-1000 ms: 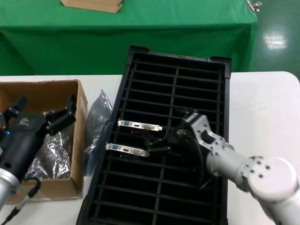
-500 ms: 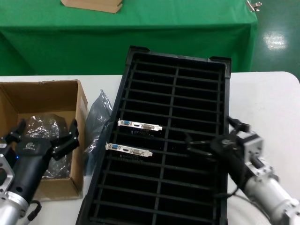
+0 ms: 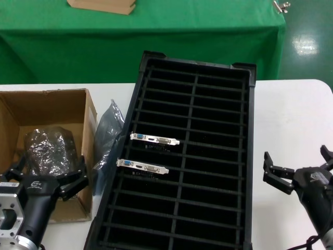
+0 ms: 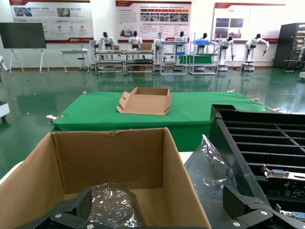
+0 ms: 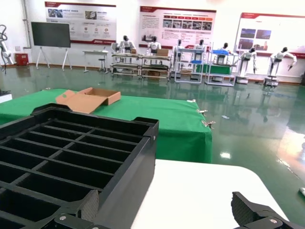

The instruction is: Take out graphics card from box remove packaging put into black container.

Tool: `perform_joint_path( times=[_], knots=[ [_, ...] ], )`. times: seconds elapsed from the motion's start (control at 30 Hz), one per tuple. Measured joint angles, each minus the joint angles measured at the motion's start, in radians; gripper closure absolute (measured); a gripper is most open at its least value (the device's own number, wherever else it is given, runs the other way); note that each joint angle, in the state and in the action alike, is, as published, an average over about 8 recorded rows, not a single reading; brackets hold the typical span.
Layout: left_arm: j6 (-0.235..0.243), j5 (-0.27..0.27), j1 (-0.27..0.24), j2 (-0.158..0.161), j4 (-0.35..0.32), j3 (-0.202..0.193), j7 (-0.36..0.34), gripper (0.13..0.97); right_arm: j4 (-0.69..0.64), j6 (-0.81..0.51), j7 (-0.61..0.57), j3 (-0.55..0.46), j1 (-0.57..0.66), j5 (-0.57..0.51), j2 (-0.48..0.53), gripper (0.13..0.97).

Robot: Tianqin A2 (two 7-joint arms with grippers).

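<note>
Two graphics cards are sitting in the black container (image 3: 218, 94): one graphics card (image 3: 154, 139) in a slot of its left column, and a like card with a blue port (image 3: 141, 166) two slots nearer the robot. An emptied anti-static bag (image 3: 106, 136) is lying against the container's left wall, between it and the box (image 3: 88, 112). Inside the box, another bagged card (image 3: 49, 151) is waiting.

The left gripper (image 3: 46, 176) is hovering with its jaws spread wide and empty, over the box's near edge beside the container's left wall. The right gripper (image 3: 302, 169) is hanging off the container's right side, over the white table (image 3: 291, 114), jaws likewise apart and holding nothing.

The step in hand looks like drawing both arms back to rest. For the next wrapped card, the left gripper would do best descending straight into the box, closing on the card's body through the crinkly plastic rather than on loose film, and lifting clear of the cardboard wall.
</note>
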Motion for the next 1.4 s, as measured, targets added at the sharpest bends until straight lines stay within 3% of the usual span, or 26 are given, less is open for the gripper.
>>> perform_joint_path(
  times=[0.9,1.17,1.4],
  knots=[
    [-0.006,0.002,0.005,0.002,-0.002,0.002,0.004,0.132,0.013,0.009,-0.004,0.009,-0.015,0.007,0.003,0.129],
    [-0.006,0.002,0.005,0.002,-0.002,0.002,0.004,0.132,0.013,0.009,-0.004,0.009,-0.015,0.007,0.003,0.228],
    [-0.006,0.002,0.005,0.002,-0.002,0.002,0.004,0.132,0.013,0.009,-0.004,0.009,-0.015,0.007,0.003,0.202]
  ],
)
